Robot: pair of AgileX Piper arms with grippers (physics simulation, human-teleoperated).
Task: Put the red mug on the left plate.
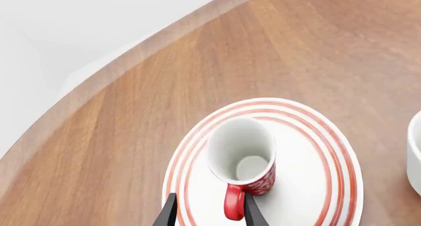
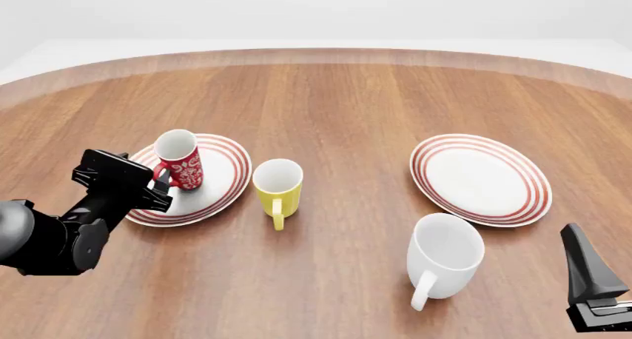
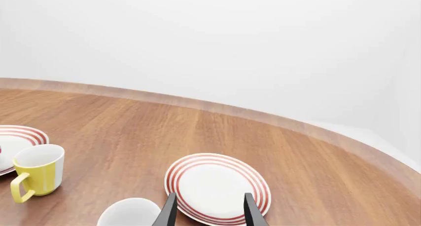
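Note:
The red mug (image 2: 180, 160) with its white floral pattern stands upright on the left plate (image 2: 225, 178), near the plate's middle. In the left wrist view the red mug (image 1: 243, 154) shows its white inside, and its red handle points back between my fingers. My left gripper (image 1: 209, 213) is open, its fingers spread on either side of the handle, one finger close against it. From the front, the left gripper (image 2: 158, 185) sits just left of the mug over the plate's rim. My right gripper (image 3: 209, 208) hangs open and holds nothing, low at the near right.
A yellow mug (image 2: 277, 186) stands just right of the left plate. A larger white mug (image 2: 445, 256) sits near the front, below the right plate (image 2: 481, 178). The table's curved far edge (image 2: 316, 54) runs across the back.

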